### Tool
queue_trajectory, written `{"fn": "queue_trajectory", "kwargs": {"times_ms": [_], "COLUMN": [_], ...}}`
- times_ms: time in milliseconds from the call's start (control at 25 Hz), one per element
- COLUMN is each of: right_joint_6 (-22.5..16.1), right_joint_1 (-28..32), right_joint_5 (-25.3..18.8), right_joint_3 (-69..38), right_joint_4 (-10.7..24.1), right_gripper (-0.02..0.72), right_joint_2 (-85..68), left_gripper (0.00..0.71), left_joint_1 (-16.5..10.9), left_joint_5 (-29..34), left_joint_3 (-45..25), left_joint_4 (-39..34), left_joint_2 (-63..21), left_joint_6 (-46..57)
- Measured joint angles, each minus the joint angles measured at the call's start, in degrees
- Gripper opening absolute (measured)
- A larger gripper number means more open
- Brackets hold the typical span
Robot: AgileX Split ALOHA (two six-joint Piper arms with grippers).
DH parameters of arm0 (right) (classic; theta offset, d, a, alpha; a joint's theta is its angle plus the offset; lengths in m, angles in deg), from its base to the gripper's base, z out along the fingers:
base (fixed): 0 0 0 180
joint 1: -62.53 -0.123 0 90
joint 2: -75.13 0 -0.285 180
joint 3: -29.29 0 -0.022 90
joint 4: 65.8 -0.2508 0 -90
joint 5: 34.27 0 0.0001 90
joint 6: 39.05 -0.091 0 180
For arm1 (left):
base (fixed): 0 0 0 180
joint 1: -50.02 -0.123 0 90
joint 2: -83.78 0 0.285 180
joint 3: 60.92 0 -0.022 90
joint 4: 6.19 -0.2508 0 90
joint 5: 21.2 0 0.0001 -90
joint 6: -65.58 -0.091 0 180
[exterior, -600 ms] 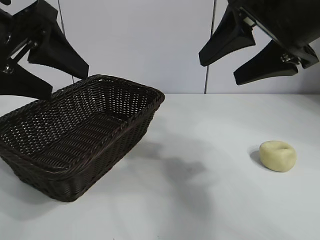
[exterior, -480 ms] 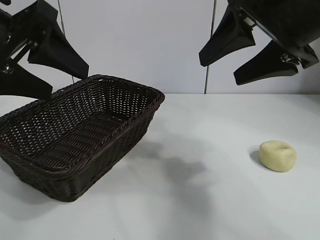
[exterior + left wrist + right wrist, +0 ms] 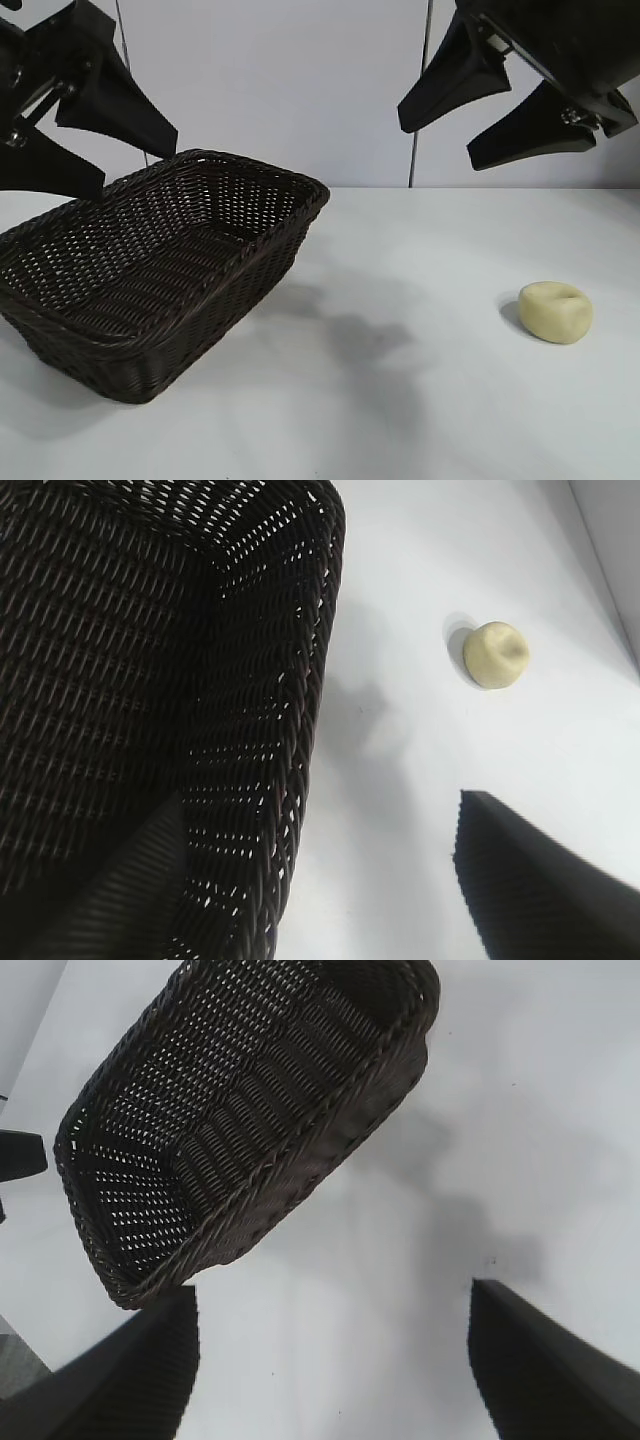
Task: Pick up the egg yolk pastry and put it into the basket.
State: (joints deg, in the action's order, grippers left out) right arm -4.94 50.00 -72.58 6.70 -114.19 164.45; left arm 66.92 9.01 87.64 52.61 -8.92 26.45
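A small, pale yellow, rounded egg yolk pastry (image 3: pixel 556 311) with a shallow dent in its top lies on the white bench (image 3: pixel 420 400) at the lower right of the exterior frame. It rests alone on the surface, touched by nothing. A large, rectangular, dark brown woven wicker basket (image 3: pixel 160 262) with flared sides and a braided rim stands on the bench at the left of that frame, well apart from the pastry, with bare bench between them. Its inside shows only weave.

The left gripper (image 3: pixel 85 140) hangs in the upper left of the exterior frame, above the far left end of the basket, its two black fingers (image 3: pixel 118 100) spread wide with nothing between them. The right gripper (image 3: pixel 480 125) hangs in the upper right of the frame, high over the bench and above the pastry's side of it, its fingers (image 3: pixel 455 80) also spread wide and holding nothing.

In the left wrist view the basket (image 3: pixel 150 680) fills the left half of the frame and the pastry (image 3: pixel 495 654) sits at the upper right on the bench (image 3: pixel 400 780), clear of the basket's rim. In the right wrist view the basket (image 3: pixel 250 1110) lies across the upper left, with the bench (image 3: pixel 330 1360) spreading below it between the two dark fingertips (image 3: pixel 130 1370).
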Motion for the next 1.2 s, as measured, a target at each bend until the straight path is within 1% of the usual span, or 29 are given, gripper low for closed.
{"fn": "queue_trajectory", "kwargs": {"times_ms": [800,920,1000,1080,1200], "right_joint_6": [0.0,0.0,0.0,0.0,0.0], "right_joint_1": [0.0,0.0,0.0,0.0,0.0], "right_joint_5": [-0.1,-0.1,-0.1,-0.1,-0.1], "right_joint_3": [0.0,0.0,0.0,0.0,0.0], "right_joint_4": [0.1,0.1,0.1,0.1,0.1], "right_gripper": [0.538,0.538,0.538,0.538,0.538], "right_joint_2": [0.0,0.0,0.0,0.0,0.0], "left_gripper": [0.543,0.543,0.543,0.543,0.543], "left_joint_1": [0.0,0.0,0.0,0.0,0.0], "left_joint_5": [-0.9,-0.2,0.2,1.6,4.4], "left_joint_3": [0.0,1.0,2.1,3.2,4.1], "left_joint_4": [0.1,-0.4,-2.3,-6.9,-15.7], "left_joint_2": [-0.1,-0.9,-2.1,-3.4,-5.1], "left_joint_6": [1.1,7.4,13.1,19.7,35.0]}}
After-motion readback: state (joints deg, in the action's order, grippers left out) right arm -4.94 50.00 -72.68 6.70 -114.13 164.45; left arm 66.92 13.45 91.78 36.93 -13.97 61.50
